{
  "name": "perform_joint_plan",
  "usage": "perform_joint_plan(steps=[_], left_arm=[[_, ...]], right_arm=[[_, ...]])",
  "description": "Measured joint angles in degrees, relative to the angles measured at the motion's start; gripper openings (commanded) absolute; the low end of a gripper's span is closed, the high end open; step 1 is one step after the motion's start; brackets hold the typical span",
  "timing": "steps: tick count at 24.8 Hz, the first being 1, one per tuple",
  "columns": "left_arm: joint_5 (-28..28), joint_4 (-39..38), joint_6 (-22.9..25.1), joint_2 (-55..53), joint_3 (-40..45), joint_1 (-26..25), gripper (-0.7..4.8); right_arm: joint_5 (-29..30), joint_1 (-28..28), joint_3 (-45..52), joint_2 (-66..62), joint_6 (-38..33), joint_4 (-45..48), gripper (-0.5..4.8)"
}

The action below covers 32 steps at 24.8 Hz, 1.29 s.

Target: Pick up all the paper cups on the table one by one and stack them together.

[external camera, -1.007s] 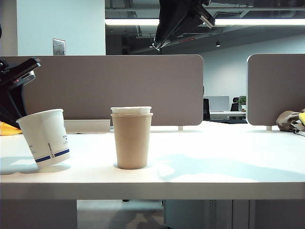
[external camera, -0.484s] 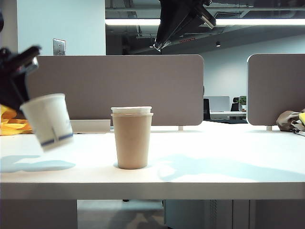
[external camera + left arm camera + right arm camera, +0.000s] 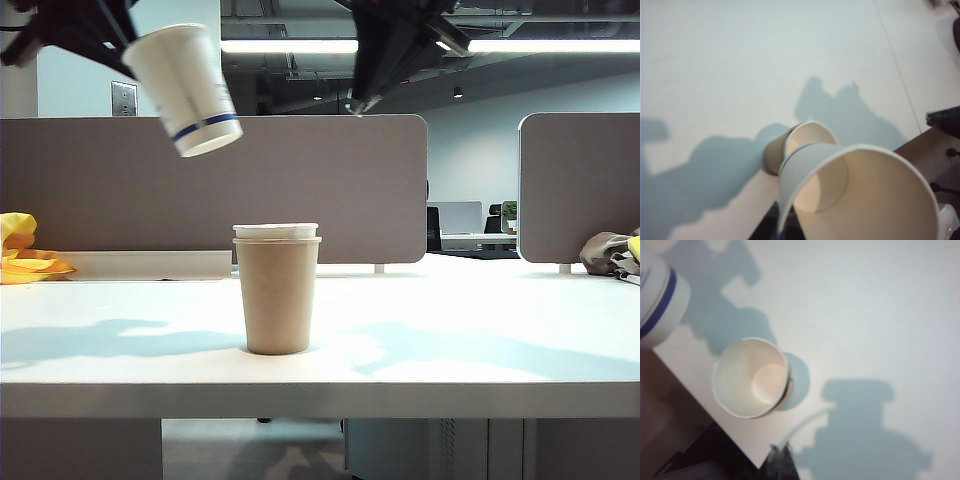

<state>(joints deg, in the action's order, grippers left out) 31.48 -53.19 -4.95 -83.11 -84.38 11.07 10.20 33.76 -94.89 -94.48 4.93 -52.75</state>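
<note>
The left hand (image 3: 110,40) grips a tilted white, blue-banded cup (image 3: 185,88) aloft. The right hand (image 3: 365,100) hangs closed and empty above the tan cup (image 3: 277,295), which has a white cup (image 3: 275,231) nested inside.

A: The tan cup (image 3: 277,295) looks like matt, unbleached paper, smooth down its side. The white cup (image 3: 276,230) nested in it shows a rolled paper rim, dull inside.

B: The lifted white cup (image 3: 185,88) is matt paper too, with a printed blue band near its base. The left claw (image 3: 85,30) holding it looks like dark, hard plastic.

A: The right claw (image 3: 362,100) is black, slightly shiny. The desk (image 3: 480,340) is smooth white, with a soft sheen.

B: The partition panels (image 3: 330,190) look like grey, finely woven cloth.
</note>
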Motion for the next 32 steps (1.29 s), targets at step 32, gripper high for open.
perform_joint_plan(steps=[32], left_arm=[[-8.7, 5.8, -2.5, -11.1, 0.1, 12.1, -0.06]], right_arm=[[-7.1, -3.0, 0.0, 7.7, 0.1, -3.7, -0.06]])
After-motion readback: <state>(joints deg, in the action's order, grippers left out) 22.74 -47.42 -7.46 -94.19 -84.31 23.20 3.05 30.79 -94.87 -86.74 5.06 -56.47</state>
